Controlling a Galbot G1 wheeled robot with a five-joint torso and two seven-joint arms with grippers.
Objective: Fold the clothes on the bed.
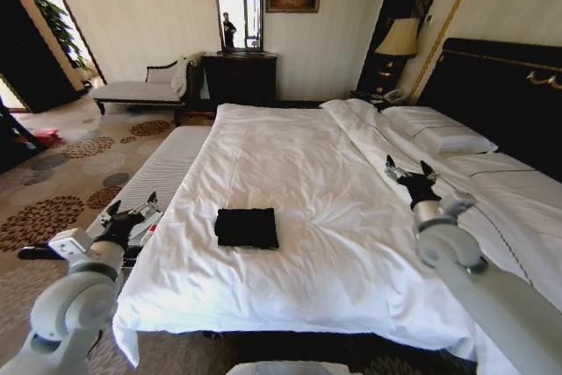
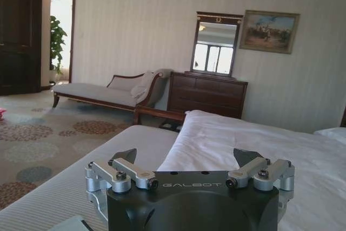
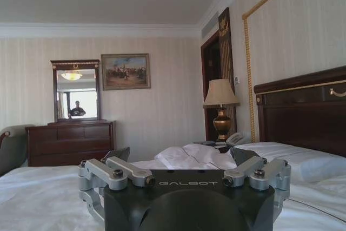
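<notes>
Already a compact square, the T-shirt [image 1: 247, 227] is seen near the bed's [image 1: 351, 261] foot edge; left gripper [image 1: 132, 213] and right gripper [image 1: 409, 170], both spread wide, are best kept clear.

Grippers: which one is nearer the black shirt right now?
The left gripper, open beside the bed's left edge. The right gripper, also open, hovers farther from the folded shirt, toward the pillows.

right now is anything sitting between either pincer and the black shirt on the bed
Nothing visible does. The black shirt lies folded on the bed, with bare white duvet between it and the open left pincer and the open right pincer.
</notes>
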